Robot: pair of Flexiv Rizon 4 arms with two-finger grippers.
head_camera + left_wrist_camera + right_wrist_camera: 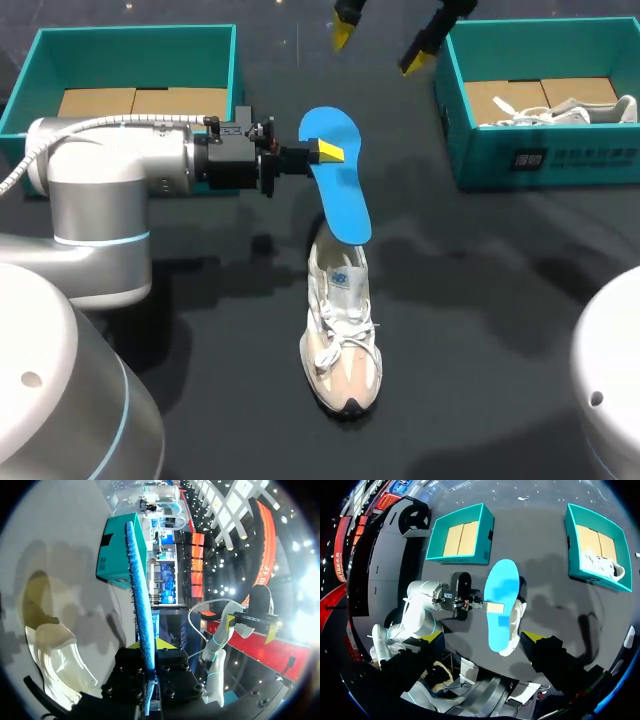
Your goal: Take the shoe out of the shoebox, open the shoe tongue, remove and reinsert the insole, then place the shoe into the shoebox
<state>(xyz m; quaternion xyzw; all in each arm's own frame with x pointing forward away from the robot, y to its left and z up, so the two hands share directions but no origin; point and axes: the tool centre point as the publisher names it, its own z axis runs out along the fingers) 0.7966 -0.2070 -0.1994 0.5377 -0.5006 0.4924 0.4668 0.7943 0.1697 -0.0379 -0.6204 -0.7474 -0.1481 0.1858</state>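
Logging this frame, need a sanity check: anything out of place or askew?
Nothing spilled or damaged. The one oddity is the blue insole, out of the shoe and gripped at its side by the left gripper, slanting above the shoe's heel. That fits the task. The shoe itself stands upright.

shoe [340, 340] heel was hidden behind insole [337, 175] | right gripper [378, 50] was cut off above its fingers | right box [540, 150] ran past the edge
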